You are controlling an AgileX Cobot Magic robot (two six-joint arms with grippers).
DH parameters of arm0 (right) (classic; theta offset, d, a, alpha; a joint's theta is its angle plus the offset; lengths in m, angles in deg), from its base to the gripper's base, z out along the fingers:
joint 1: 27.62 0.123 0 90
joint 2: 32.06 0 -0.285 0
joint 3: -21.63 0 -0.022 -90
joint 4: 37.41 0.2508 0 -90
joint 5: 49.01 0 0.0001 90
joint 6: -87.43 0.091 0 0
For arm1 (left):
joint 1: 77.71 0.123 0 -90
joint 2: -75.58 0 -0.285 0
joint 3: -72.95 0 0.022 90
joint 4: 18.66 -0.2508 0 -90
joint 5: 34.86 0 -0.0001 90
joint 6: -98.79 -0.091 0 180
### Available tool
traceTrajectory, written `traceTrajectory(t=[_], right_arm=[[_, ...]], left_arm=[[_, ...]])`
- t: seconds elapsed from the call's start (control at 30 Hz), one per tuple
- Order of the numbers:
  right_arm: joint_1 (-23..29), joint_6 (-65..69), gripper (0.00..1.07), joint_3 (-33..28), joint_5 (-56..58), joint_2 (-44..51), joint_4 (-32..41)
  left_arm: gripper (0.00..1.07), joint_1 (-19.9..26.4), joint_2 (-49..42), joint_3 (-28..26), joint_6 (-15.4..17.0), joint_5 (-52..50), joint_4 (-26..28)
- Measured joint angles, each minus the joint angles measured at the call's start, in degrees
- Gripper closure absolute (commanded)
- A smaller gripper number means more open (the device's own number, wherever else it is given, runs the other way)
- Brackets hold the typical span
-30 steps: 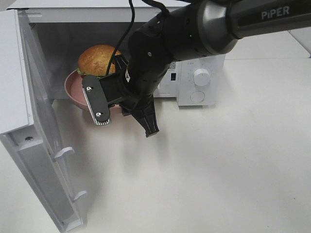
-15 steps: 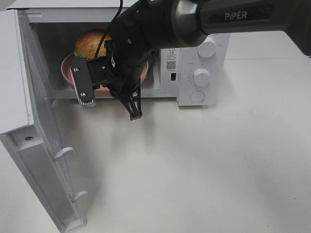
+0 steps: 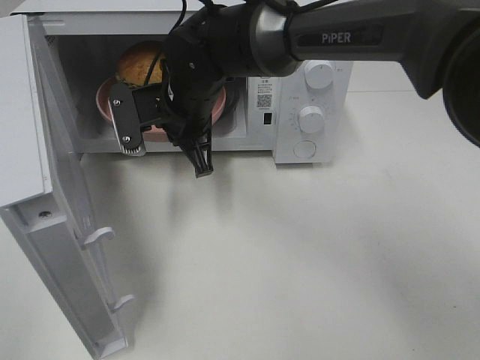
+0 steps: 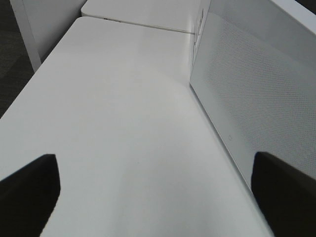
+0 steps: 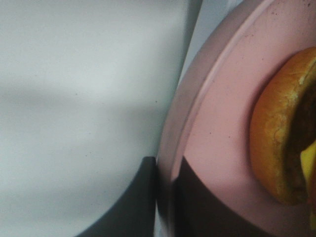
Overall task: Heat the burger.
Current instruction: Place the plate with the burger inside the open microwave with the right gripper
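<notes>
The burger (image 3: 135, 66) with its golden-brown bun lies on a round pink plate (image 3: 105, 97) inside the open white microwave (image 3: 330, 142). My right gripper (image 3: 166, 129) reaches across from the right into the cavity, largely hidden under its own wrist. Close up, the right gripper (image 5: 165, 197) is shut on the rim of the pink plate (image 5: 217, 123), and the burger (image 5: 276, 143) sits just beyond it. My left gripper (image 4: 158, 197) is open with nothing between its fingers (image 4: 29, 190). It is out of the exterior high view.
The microwave door (image 3: 45, 172) swings wide open to the left, its handle facing the table. Two dials (image 3: 310, 118) sit on the control panel at the right. A white meshed panel (image 4: 252, 98) stands beside my left gripper above the white tabletop (image 4: 123, 123).
My right arm has carried the plate and burger back and to the left, from the cavity's front edge deeper into the microwave. The left gripper stays open.
</notes>
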Motion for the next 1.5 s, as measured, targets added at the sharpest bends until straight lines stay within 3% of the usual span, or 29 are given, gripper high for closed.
traceTrajectory(t=[0.73, 1.0, 1.23, 1.3, 1.33, 1.4, 1.5], right_arm=[[-1.8, 0.6, 1.07, 11.5, 3.0, -7.4, -1.9], [-1.9, 0.7, 1.06, 12.7, 2.2, -7.6, -1.6], [-2.0, 0.5, 0.93, 12.7, 1.1, -7.7, -1.5], [-2.1, 0.4, 0.82, 12.8, 0.5, -7.7, -1.1], [-2.1, 0.4, 0.82, 12.8, 0.5, -7.7, -1.1], [-2.1, 0.4, 0.69, 13.3, -0.9, -7.8, -0.2], [-2.1, 0.4, 0.64, 13.5, -1.5, -7.8, 0.0]], left_arm=[[0.09, 0.0, 0.0, 0.0, 0.0, 0.0, 0.0], [0.09, 0.0, 0.0, 0.0, 0.0, 0.0, 0.0], [0.09, 0.0, 0.0, 0.0, 0.0, 0.0, 0.0], [0.09, 0.0, 0.0, 0.0, 0.0, 0.0, 0.0], [0.09, 0.0, 0.0, 0.0, 0.0, 0.0, 0.0], [0.09, 0.0, 0.0, 0.0, 0.0, 0.0, 0.0], [0.09, 0.0, 0.0, 0.0, 0.0, 0.0, 0.0]])
